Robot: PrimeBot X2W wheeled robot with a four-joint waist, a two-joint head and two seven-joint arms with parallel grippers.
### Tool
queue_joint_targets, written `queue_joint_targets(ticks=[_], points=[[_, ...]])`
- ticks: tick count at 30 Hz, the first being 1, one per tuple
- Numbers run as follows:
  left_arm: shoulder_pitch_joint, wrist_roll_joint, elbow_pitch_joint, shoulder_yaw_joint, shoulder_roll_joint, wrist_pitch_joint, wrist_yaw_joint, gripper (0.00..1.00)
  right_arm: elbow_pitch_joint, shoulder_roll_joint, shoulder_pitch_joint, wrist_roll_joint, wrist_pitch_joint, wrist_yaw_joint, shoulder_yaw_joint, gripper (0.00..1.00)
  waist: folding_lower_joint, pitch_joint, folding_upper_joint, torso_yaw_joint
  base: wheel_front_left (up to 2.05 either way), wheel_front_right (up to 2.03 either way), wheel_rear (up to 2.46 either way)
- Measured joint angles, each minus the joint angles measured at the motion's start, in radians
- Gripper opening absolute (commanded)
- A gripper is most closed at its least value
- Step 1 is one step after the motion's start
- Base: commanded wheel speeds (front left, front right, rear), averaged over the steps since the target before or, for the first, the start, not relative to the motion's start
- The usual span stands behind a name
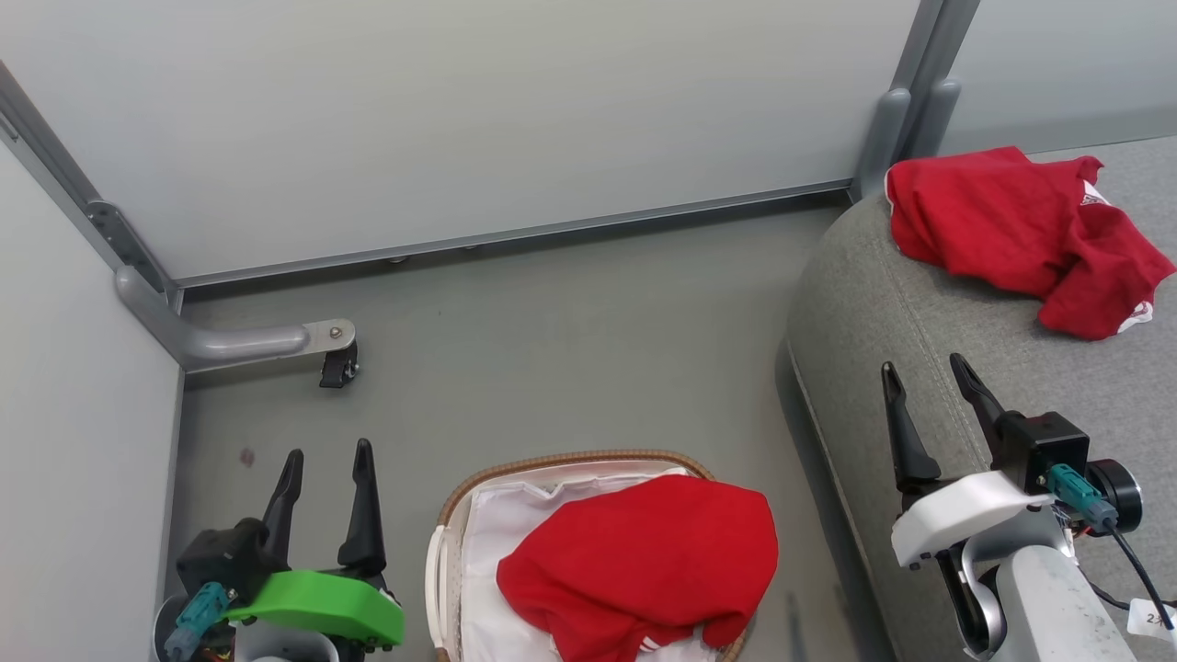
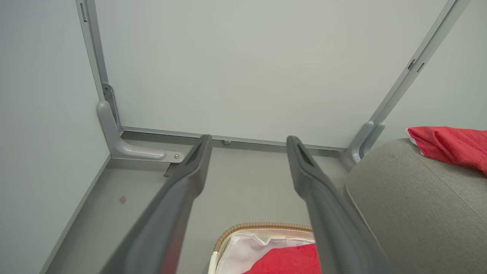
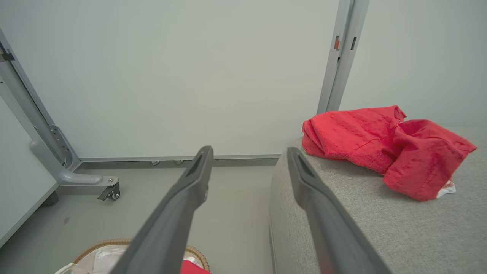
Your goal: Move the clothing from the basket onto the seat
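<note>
A: The fingers (image 1: 363,496) on both arms are spread wide with nothing between them. The left gripper (image 1: 328,449) hangs over the floor just left of the basket (image 1: 552,460). The right gripper (image 1: 922,363) hangs over the near edge of the sofa cushion (image 1: 855,303).

B: And the clothing?

A: One red garment (image 1: 644,552) lies heaped in the basket, spilling over its right rim. The other red garment (image 1: 1021,234) lies crumpled on the cushion, toward the back corner.

B: What could go wrong from here?

A: Mostly the white liner (image 1: 492,542). It sits loose under the garment, so a deep pinch could catch both and lift the liner, or drag the basket along. A shallow pinch on soft folds might slip, and the garment could drop onto the floor (image 1: 552,322) between basket and sofa. The cushion's edge is rounded too, so cloth laid too near it may slide off.

B: And the room?

A: The floor is smooth and grey, with a small reddish mark (image 1: 246,456) near the left side. Pale wall panels (image 1: 460,110) in grey metal frames close it in at the back and left. A frame foot with a caster (image 1: 338,368) juts out from the left corner. The cushion is grey woven fabric with a stitched seam, and it probably holds cloth well where it's flat.
</note>
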Motion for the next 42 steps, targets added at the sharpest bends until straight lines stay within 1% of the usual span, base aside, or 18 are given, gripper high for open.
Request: queue_joint_targets(ticks=[17, 23, 27, 31, 36, 42], points=[[-0.001, 0.0, 0.005, -0.007, 0.0, 0.0, 0.0, 1.0, -0.002, 0.0, 0.002, 0.001, 0.0, 0.0, 0.017, 1.0, 0.0, 0.011, 0.0, -0.003, 0.0, 0.0, 0.0], [-0.009, 0.002, 0.016, -0.022, 0.0, 0.0, 0.0, 1.0, -0.011, 0.0, -0.003, 0.001, 0.0, 0.0, 0.021, 1.0, 0.0, 0.034, 0.0, -0.006, 0.0, 0.0, 0.0], [-0.047, 0.02, 0.042, -0.045, 0.0, 0.0, -0.002, 1.0, -0.023, 0.0, -0.015, 0.001, 0.0, 0.0, 0.019, 1.0, 0.0, 0.06, 0.0, -0.009, 0.0, 0.0, 0.0], [-0.106, 0.048, 0.1, -0.08, 0.0, 0.0, -0.003, 1.0, -0.04, 0.0, -0.039, -0.002, 0.0, 0.0, 0.019, 1.0, 0.0, 0.101, 0.0, -0.013, 0.0, 0.0, 0.0], [-0.219, 0.102, 0.228, -0.154, 0.003, 0.0, -0.006, 1.0, -0.062, 0.0, -0.078, -0.003, 0.0, 0.0, 0.019, 1.0, 0.0, 0.168, 0.0, -0.021, 0.0, 0.0, 0.0], [-0.377, 0.101, 0.423, -0.307, 0.022, 0.0, -0.007, 1.0, -0.08, 0.0, -0.135, -0.02, 0.0, 0.0, 0.024, 1.0, 0.0001, 0.275, 0.0, -0.041, 0.0, 0.0, 0.0]])
